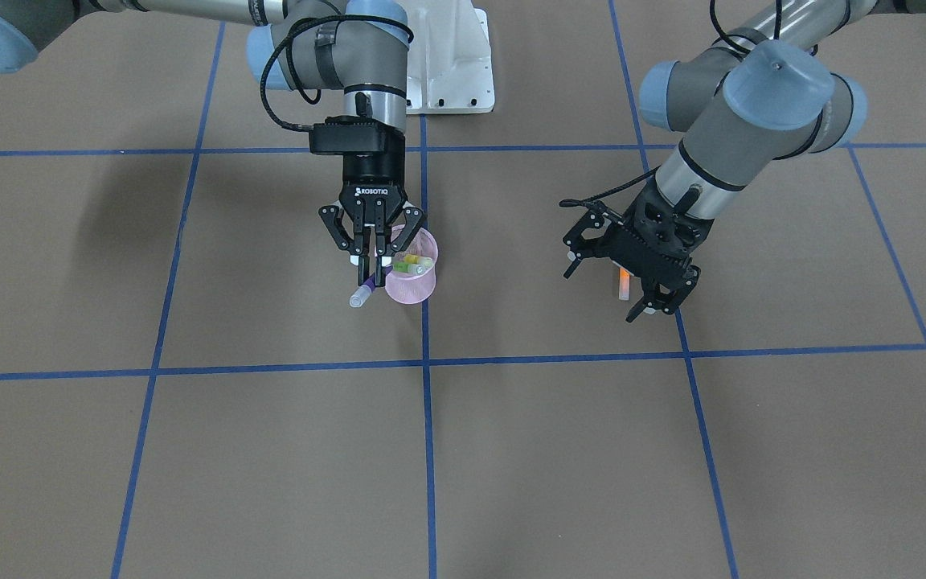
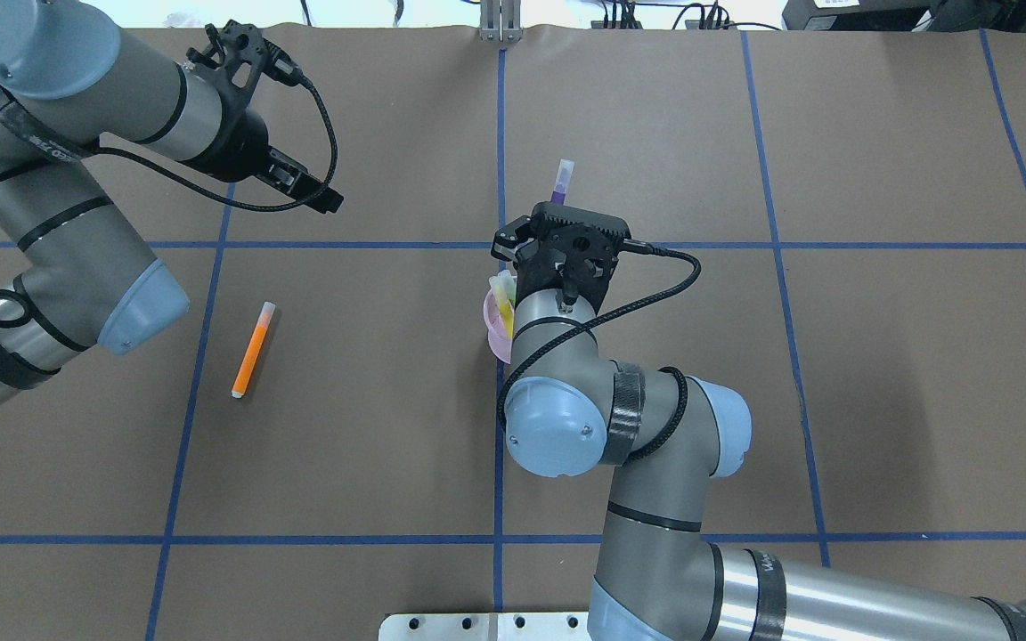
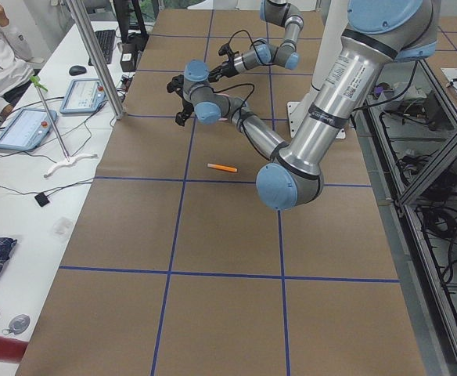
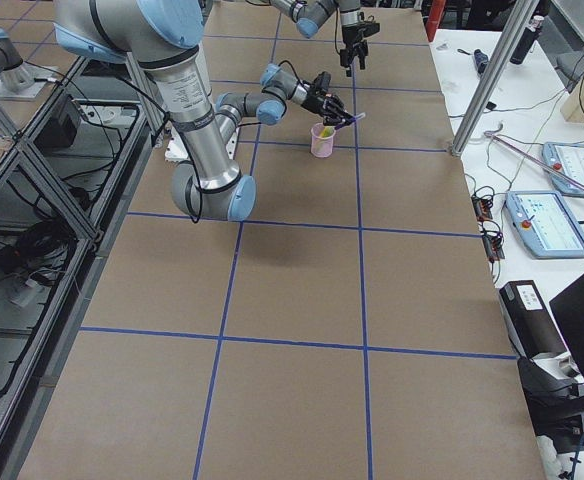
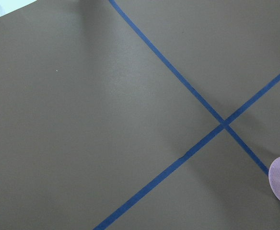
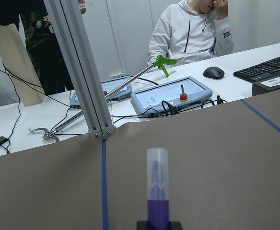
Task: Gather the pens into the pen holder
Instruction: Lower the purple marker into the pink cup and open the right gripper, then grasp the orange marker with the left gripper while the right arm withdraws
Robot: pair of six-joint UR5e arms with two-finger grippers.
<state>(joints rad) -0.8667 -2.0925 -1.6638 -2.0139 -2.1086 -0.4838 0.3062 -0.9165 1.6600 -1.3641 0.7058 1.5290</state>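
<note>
**Purple pen in the right gripper at the holder's rim**

Nearest the robot, on the left, a short orange marker-like pen with a pale cap [image 2: 251, 352] is lying flat on the brown paper-covered table [image 2: 344, 445], touching nothing. To its right, by the centre line of blue tape [image 2: 497, 463], the small round pink wire-mesh pen holder [image 1: 415, 288] is standing upright. A green pen [image 1: 403, 258] and a yellow pen [image 1: 413, 268] are leaning inside it.

The right gripper [image 1: 372, 261] is hanging just over the holder's rim, with its fingers clamped on a purple pen with a translucent cap [image 1: 363, 291]. That pen is slanting with its cap end pointing away from the robot, and it is outside the cup.

Farther out on the left, the left gripper [image 1: 657, 308] is hovering raised, well apart from the orange pen. Its jaws are looking parted and are holding nothing.

Beyond the far edge, a person in a white hoodie [image 6: 192, 28] is sitting at a white desk [image 6: 236, 81].
</note>
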